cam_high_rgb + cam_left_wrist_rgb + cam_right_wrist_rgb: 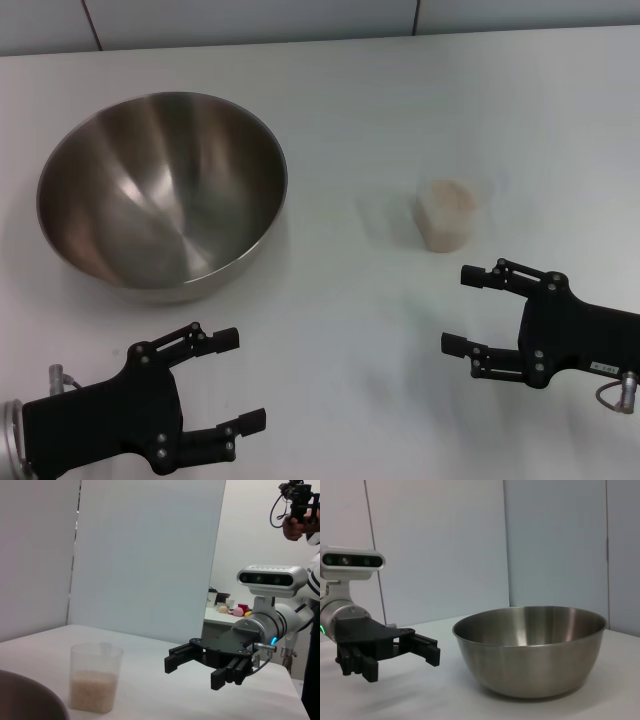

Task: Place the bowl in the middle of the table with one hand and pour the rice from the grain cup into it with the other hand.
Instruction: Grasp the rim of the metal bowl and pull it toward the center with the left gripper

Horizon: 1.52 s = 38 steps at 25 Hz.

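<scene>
Your bowl (163,192) sits on the left side of the table (350,120), well off centre, and the left gripper (232,385) is the nearer tool: it hovers just in front of the bowl's near wall with its fingers spread and nothing in them. To bring the bowl to the middle you need to reach forward to the rim and carry it rightward, toward the space between the bowl and the cup (447,213).

The cup stands upright to the right of centre, well apart from the bowl, with rice (448,198) filling roughly its lower half. The right gripper (462,310) lies just in front of it and a little to the right, fingers wide and pointing left, holding nothing.

The bowl is empty; the right wrist view shows its steel inside bare. Judging from this, neither step is begun: I would move the bowl first, then close on the cup from the side and keep it level until it is over the rim
</scene>
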Available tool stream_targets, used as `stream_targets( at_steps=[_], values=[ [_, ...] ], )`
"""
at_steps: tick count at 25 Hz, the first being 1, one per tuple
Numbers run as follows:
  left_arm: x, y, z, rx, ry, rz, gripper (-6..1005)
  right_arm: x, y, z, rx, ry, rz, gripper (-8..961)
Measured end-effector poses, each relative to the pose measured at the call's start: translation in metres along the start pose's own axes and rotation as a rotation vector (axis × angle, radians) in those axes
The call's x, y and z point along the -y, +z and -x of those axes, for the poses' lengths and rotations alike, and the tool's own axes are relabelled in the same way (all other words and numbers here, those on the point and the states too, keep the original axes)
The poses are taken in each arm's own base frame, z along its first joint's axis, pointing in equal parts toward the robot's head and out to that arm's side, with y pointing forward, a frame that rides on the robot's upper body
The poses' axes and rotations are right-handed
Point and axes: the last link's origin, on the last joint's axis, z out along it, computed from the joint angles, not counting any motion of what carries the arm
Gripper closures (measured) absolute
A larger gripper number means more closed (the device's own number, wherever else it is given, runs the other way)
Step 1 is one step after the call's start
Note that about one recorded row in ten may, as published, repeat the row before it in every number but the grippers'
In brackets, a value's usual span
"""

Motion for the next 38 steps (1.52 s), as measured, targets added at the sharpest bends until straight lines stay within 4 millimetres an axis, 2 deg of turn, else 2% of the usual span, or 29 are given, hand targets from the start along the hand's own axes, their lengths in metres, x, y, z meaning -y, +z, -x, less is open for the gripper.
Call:
stream_targets(
  at_steps=[31,38],
  values=[
    [-0.002,0.001,-0.002,-0.012,0.009,0.018,137,-0.001,0.002,0.000,0.005,0.008,0.004,133],
    [0.004,0.000,-0.022,-0.155,0.038,-0.027,137,-0.001,0.002,0.000,0.009,0.011,0.002,133]
  ],
)
